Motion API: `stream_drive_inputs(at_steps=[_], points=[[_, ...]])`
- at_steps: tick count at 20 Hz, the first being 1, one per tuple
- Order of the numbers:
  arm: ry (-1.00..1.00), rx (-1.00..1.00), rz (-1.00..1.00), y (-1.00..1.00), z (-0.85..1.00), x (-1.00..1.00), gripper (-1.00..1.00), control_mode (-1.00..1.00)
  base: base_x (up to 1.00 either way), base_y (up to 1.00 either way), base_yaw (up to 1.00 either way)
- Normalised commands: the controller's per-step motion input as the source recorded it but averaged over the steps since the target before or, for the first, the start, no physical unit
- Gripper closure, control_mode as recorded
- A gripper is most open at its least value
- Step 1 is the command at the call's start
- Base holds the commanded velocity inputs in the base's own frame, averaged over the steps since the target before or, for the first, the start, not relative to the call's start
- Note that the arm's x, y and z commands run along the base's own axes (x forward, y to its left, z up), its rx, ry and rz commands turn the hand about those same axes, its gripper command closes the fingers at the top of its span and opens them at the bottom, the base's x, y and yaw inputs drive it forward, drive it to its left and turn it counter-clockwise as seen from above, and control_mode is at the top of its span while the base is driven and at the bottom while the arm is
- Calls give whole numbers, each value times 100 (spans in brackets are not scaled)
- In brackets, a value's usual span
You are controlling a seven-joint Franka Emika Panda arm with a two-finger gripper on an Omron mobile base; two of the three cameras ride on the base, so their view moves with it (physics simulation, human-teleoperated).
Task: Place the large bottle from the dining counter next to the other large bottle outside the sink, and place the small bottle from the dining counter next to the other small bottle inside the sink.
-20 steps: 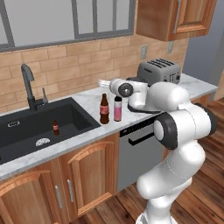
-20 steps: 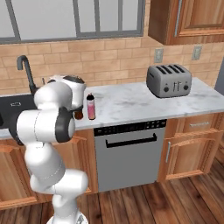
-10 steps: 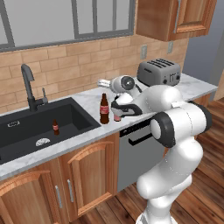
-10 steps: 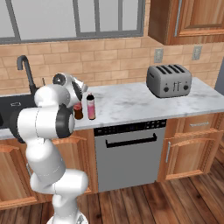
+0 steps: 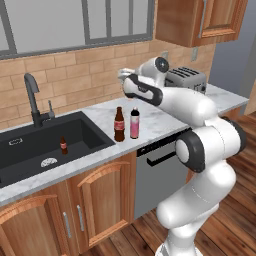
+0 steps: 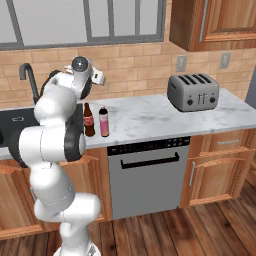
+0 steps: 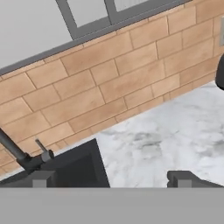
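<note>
Two large bottles stand side by side on the marble counter just right of the sink (image 5: 20, 152): a brown cola bottle (image 5: 119, 124) (image 6: 89, 120) and a pink bottle (image 5: 134, 123) (image 6: 104, 121). One small dark bottle (image 5: 63, 145) stands upright inside the sink basin. My gripper (image 5: 124, 75) (image 6: 98, 76) hangs high above the two large bottles, near the brick wall. It is open, and in the hand view the gripper (image 7: 111, 180) has nothing between its spread fingertips (image 7: 40, 179). The dining counter is out of view.
A black faucet (image 5: 33, 97) (image 7: 17, 153) rises behind the sink. A silver toaster (image 5: 186, 79) (image 6: 194, 91) sits at the back of the counter (image 6: 150, 117) to the right. A dishwasher front (image 6: 147, 175) lies under the counter, and wall cabinets (image 6: 215, 22) hang overhead.
The hand has lifted from beside the pink bottle up toward the wall, and the arm has swung higher. Both large bottles stay where they were, and the jaws stay open.
</note>
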Motion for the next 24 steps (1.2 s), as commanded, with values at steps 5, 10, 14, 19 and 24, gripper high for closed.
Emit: stream_drive_inputs(at_steps=[5,10,14,19,24], points=[[16,-15,20,5,37,-24,-100,-100,0,0,0],[10,-24,26,16,27,-62,-100,-100,0,0,0],[6,-30,30,21,-7,-98,-100,-100,0,0,0],[6,-29,35,6,-70,-100,-100,-100,0,0,0],[5,-27,34,0,-82,-99,-100,-100,0,0,0]])
